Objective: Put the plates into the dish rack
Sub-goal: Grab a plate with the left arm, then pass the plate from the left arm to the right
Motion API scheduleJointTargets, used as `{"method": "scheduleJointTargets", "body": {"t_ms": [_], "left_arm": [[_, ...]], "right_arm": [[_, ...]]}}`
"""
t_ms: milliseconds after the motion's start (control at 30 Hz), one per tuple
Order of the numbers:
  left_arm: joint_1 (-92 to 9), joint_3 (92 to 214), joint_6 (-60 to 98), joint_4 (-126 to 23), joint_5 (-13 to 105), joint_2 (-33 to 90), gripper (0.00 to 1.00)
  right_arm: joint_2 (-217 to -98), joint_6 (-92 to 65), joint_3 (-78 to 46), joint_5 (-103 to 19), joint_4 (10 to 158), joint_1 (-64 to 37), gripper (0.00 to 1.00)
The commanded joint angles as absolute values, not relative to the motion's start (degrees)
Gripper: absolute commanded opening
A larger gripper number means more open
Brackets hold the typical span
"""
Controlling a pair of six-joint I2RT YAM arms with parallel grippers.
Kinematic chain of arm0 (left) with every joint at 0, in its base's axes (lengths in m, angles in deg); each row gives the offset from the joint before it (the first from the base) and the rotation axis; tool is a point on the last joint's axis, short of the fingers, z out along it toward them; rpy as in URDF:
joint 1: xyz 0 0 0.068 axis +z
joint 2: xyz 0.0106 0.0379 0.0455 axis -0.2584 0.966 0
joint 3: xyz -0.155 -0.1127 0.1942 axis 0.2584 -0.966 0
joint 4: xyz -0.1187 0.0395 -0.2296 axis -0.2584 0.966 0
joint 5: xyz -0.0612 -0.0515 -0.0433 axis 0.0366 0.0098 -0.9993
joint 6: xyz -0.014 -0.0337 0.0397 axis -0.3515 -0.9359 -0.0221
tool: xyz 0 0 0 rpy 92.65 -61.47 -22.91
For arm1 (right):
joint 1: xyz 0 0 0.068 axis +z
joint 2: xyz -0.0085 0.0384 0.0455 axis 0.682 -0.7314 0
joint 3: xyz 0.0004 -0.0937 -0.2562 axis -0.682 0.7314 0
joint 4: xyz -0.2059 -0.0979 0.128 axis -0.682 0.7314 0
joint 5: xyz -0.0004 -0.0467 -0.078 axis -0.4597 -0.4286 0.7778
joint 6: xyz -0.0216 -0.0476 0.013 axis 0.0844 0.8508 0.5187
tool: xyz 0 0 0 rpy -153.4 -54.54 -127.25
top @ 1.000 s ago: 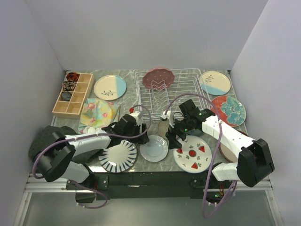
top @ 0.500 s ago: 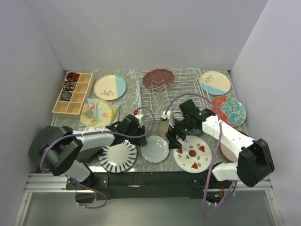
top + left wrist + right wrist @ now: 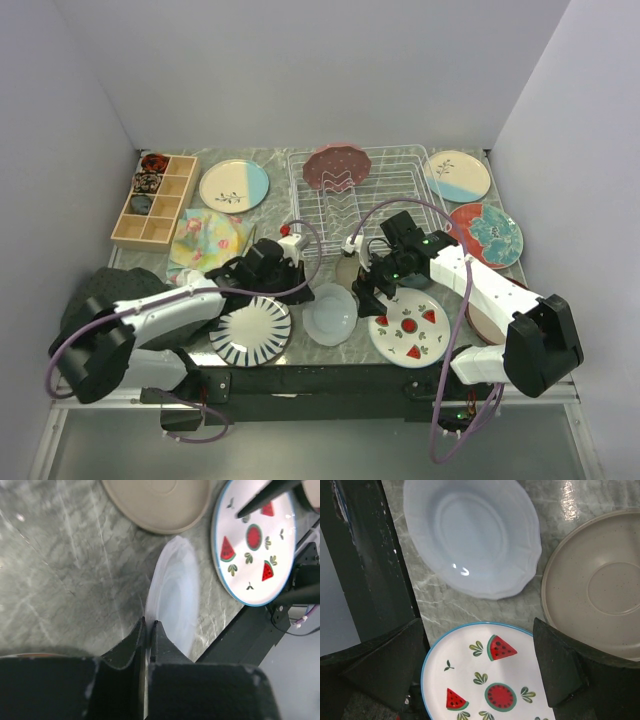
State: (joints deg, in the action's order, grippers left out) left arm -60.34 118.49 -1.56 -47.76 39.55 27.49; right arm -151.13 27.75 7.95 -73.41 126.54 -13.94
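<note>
Since a second back my left jaws have snapped together on the pale blue plate [image 3: 330, 313], gripping its rim at about 10 o'clock, and the plate now tips up off the table [image 3: 272, 205] instead of lying flat. Left wrist view: both fingers pressed onto the thin rim, plate edge-on between them. Right jaws are spread wide and hold nothing, hanging over the watermelon plate [image 3: 408, 327] beside the taupe plate [image 3: 605, 585], unmoved. Step in hand, as I judge it: grasp done, lift of the pale blue plate just starting. It sits at 6 o'clock on the table. The dish rack [image 3: 385, 190] lies toward 12 o'clock from it, with one pink dotted plate [image 3: 337, 165] standing at its far end. Next move likely needs: bring the right jaws over to take the plate from the left ones. The rim pinch is thin and could slip.
</note>
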Motion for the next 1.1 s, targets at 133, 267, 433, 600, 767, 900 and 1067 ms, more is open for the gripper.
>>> {"method": "scheduleJointTargets", "body": {"t_ms": [133, 267, 433, 600, 767, 900, 1067], "left_arm": [[-60.15, 117.45, 5.92, -46.42, 39.84, 19.36, 0.01], [-60.24, 117.27, 6.36, -47.91, 37.38, 18.13, 0.01], [-60.24, 117.01, 6.71, -49.15, 34.91, 16.72, 0.01], [-60.33, 117.18, 7.07, -49.15, 33.16, 15.84, 0.01], [-60.50, 117.88, 7.59, -50.47, 32.36, 16.10, 0.01], [-60.68, 118.41, 7.86, -50.12, 31.84, 15.66, 0.01], [-60.68, 119.38, 8.30, -49.85, 31.40, 14.96, 0.01]], "right_arm": [[-150.76, 22.26, 6.96, -72.96, 121.34, -14.61, 1.00], [-152.08, 20.23, 7.22, -73.75, 117.75, -14.70, 1.00], [-152.44, 20.84, 9.85, -75.95, 111.50, -14.70, 1.00], [-153.31, 24.88, 12.84, -79.11, 106.31, -14.61, 1.00], [-156.38, 26.12, 10.22, -82.88, 104.46, -14.70, 1.00], [-159.99, 27.26, 6.61, -85.88, 106.04, -13.91, 0.96], [-163.77, 31.03, 2.74, -88.60, 112.27, -12.50, 0.83]]}}
